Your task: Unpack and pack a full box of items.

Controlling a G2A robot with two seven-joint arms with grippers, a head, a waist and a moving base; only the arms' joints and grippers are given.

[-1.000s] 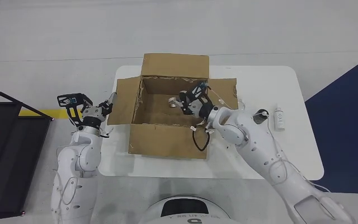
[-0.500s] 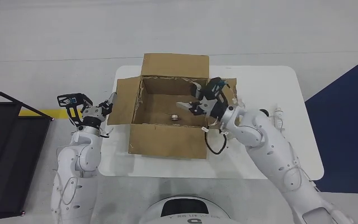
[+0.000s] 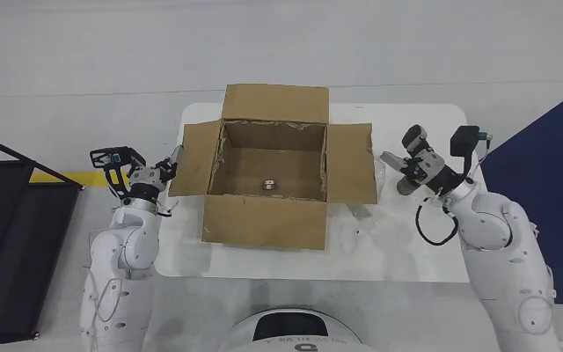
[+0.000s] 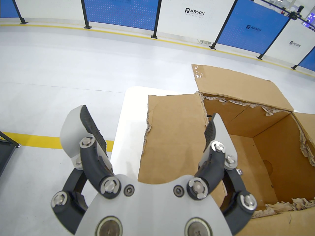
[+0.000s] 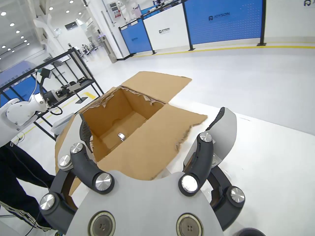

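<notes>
The open cardboard box (image 3: 264, 224) sits on the white table (image 3: 422, 255) with one small round metal ring (image 3: 269, 184) on its floor, the left gripper (image 4: 147, 121) is wide and empty just beside its left flap, and the right gripper (image 5: 152, 121) is wide and empty near its right flap.

The cardboard box (image 3: 264, 222) is plain brown, with paler torn edges. The table (image 3: 422, 255) is white. The small item (image 3: 270, 184) in the box is silver-grey. The left gripper (image 4: 149, 114) and right gripper (image 5: 152, 116) are pale silver with black ridged pads. The floor (image 3: 281, 44) is light grey with a yellow line (image 4: 37, 140).
</notes>
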